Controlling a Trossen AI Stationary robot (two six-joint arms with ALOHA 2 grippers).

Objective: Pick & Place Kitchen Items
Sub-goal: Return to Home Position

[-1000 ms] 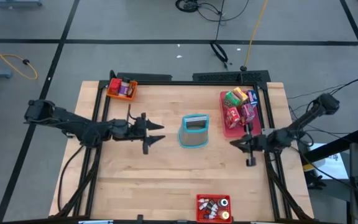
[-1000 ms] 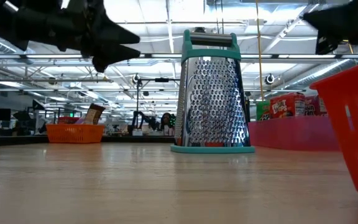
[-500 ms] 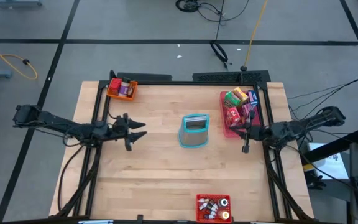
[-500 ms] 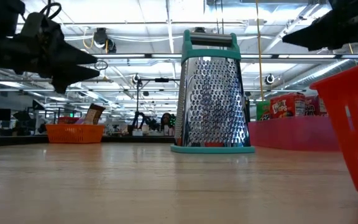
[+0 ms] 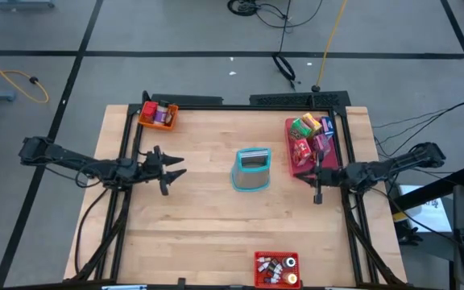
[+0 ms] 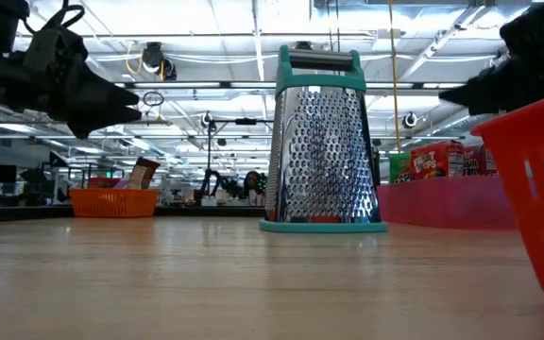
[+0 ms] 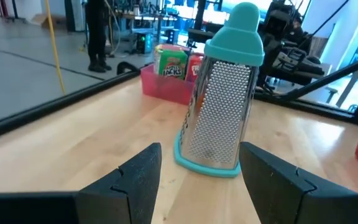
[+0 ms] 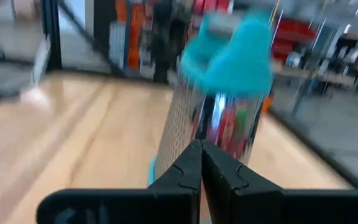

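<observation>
The kitchen items lie in three containers. Snack packets (image 5: 308, 133) fill the pink tray (image 5: 296, 167) at the far right. Small goods sit in the orange bin (image 5: 158, 115) at the far left. Tiny bottles (image 5: 274, 270) lie in the red bin (image 5: 258, 259) at the near edge. A steel grater with teal trim (image 5: 252, 170) stands upright on its base mid-table. My left gripper (image 5: 176, 167) hovers open left of it, pointing level at it (image 7: 201, 150). My right gripper (image 5: 311, 177) hovers shut to the right of the grater, beside the tray's near end (image 8: 201, 148).
A black frame (image 5: 127, 161) runs along the table's left, far and right sides. Bare wood (image 5: 208, 225) stretches between the grater and the red bin. In the low view the red bin's wall (image 6: 536, 189) looms at the near right.
My left gripper has drawn back from the grater toward the table's left edge and sunk a little, still open. My right gripper has sunk a little and swung round, and now points level at the grater, still shut.
</observation>
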